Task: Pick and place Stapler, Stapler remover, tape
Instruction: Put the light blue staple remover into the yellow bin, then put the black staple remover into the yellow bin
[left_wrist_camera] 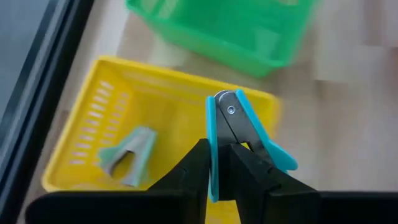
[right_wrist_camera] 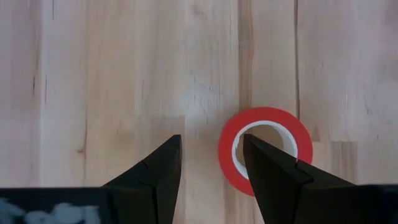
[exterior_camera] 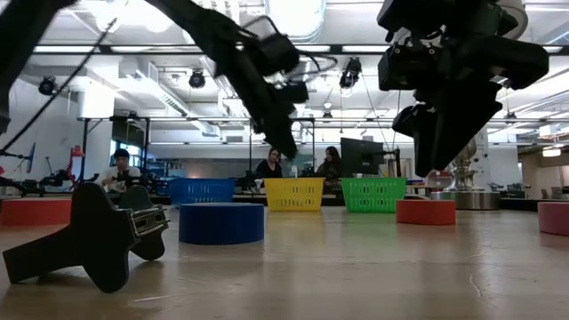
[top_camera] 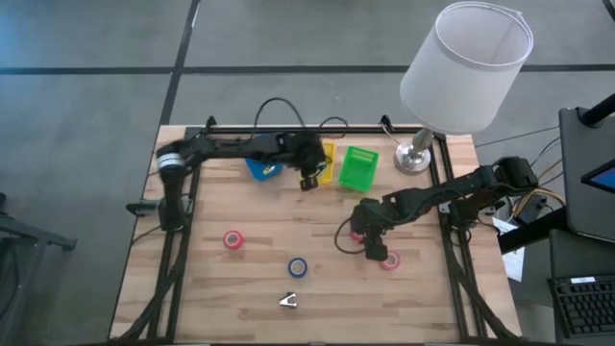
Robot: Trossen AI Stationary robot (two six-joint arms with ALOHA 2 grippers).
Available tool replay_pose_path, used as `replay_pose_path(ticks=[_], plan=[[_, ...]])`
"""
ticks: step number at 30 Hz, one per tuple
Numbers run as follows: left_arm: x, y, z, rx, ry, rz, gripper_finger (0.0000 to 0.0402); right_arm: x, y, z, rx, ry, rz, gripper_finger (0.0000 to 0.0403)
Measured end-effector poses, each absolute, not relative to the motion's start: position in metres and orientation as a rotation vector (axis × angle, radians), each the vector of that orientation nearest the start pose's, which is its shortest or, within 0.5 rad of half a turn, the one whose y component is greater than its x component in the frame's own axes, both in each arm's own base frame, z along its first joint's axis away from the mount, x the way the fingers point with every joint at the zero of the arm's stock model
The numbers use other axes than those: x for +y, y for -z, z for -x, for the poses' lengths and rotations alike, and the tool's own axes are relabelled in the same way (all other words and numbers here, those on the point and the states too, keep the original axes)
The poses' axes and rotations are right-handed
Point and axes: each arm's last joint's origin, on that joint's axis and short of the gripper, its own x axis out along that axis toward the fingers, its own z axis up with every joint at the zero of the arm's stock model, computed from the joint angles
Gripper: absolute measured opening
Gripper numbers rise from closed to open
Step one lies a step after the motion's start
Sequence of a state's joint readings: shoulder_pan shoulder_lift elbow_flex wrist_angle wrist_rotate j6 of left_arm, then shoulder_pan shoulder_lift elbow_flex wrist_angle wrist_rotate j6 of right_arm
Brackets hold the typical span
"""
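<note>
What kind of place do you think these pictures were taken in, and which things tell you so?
Probably a robotics lab or open workshop: two robot arms work over a wooden table, and behind it people sit at desks with a monitor under exposed ceiling ducts.

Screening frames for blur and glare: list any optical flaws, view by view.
Left wrist view: green basket is motion-smeared; staple remover is sharp. Low view: ceiling lights flare, leaving both arms silhouetted. Right wrist view: red tape roll crisp. High view: even light.

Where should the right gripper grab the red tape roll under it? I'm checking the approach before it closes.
The red tape roll lies flat, hole up, so a descent from straight above probably suits. The right gripper is open with one finger over the hole; likely pinch the ring wall, one finger inside, one outside.
</note>
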State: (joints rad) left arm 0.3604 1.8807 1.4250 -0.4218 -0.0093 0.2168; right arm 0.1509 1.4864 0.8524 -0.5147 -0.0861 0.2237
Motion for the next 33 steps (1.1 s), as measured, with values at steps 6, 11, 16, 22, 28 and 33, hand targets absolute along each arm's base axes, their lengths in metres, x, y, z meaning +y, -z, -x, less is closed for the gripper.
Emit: replay_pose_path(ticks=[6, 11, 16, 22, 28, 33], plan=[[0.182, -0.209, -0.402, 1.027, -0.27, -0.031, 0.0056, 0.043, -0.181, -0.267, 1.169, -0.077, -0.167, 0.0169], [0.201, -0.192, -0.407, 1.111, -0.28, 0.003, 0.0063, 0.047, -0.181, -0.266, 1.167, -0.062, -0.188, 0.0169], [0.204, -0.179, -0.41, 1.127, -0.282, 0.01, 0.0084, 0.055, -0.181, -0.266, 1.155, -0.076, -0.189, 0.0169], [0.201, -0.185, -0.413, 1.099, -0.31, -0.034, 0.0117, 0.066, -0.181, -0.265, 1.143, -0.116, -0.167, 0.0169], [0.192, -0.218, -0.409, 1.043, -0.31, -0.037, 0.0138, 0.075, -0.182, -0.264, 1.127, -0.151, -0.151, 0.0169], [0.164, -0.245, -0.399, 1.034, -0.216, 0.041, 0.0136, 0.076, -0.182, -0.264, 1.122, -0.163, -0.135, 0.0169]])
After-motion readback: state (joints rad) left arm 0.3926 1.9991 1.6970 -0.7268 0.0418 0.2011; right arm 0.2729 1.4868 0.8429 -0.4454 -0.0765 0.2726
